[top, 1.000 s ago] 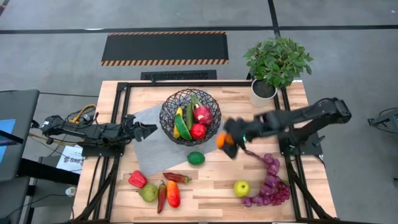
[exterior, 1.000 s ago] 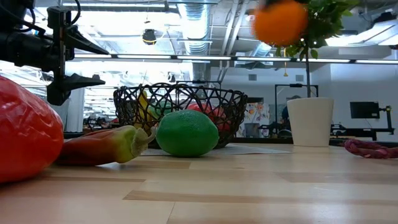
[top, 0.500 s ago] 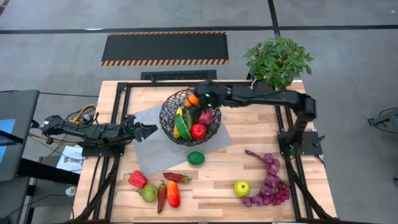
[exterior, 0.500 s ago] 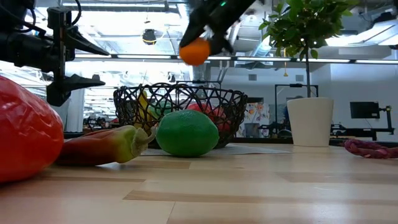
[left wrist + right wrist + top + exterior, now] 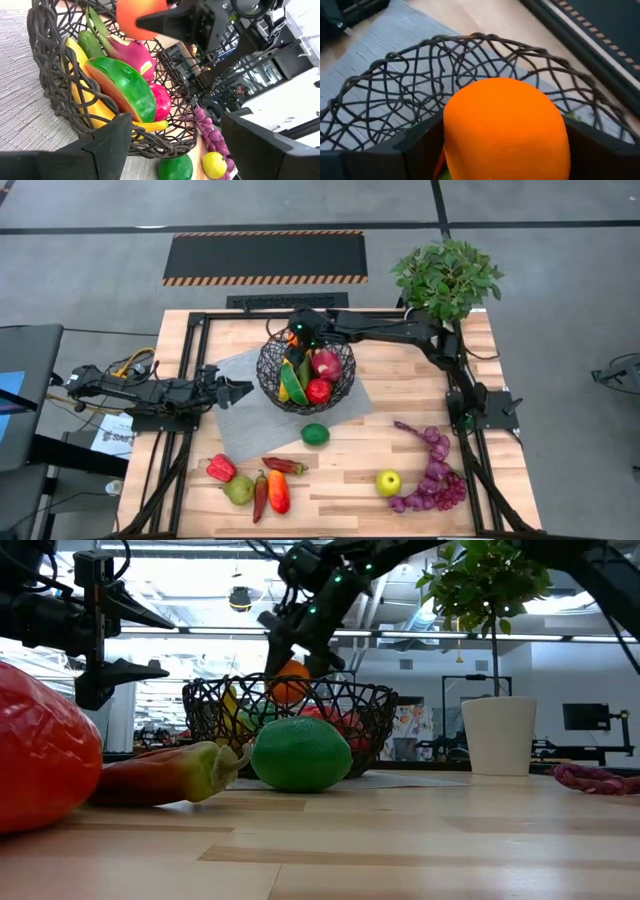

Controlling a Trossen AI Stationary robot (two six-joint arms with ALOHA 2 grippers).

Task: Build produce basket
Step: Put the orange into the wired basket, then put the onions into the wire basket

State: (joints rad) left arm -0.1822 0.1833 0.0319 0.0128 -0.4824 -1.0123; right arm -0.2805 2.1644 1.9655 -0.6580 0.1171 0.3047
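Observation:
The black wire basket (image 5: 262,370) stands on a grey mat (image 5: 235,415) and holds a banana, a watermelon slice (image 5: 125,90), a dragon fruit and a red apple. My right gripper (image 5: 298,337) reaches over the basket's far rim, opening around an orange (image 5: 505,130). In the low view the orange (image 5: 291,680) is at rim height. More produce lies on the near half of the table: a lime (image 5: 315,434), a green apple (image 5: 388,481), purple grapes (image 5: 432,470), peppers (image 5: 270,488) and a pear (image 5: 238,490). My left gripper (image 5: 238,390) waits open, left of the basket. My right gripper is letting go of the orange between its two fingers, one finger (image 5: 422,142) on each opposite side. The fingers slant downward, coming from the table's right. The orange hangs clear over the far part of the basket, about half below the rim (image 5: 300,680).
A potted green plant (image 5: 445,280) stands at the far right corner. Black frame rails (image 5: 190,350) run along the table's left, right and far sides. Bare wood lies between the lime and the grapes.
My right gripper has carried the orange from over the table's right middle toward the far left, across the basket, and down to rim height. The orange, high in the air a second ago, now sits low at the basket's far side.

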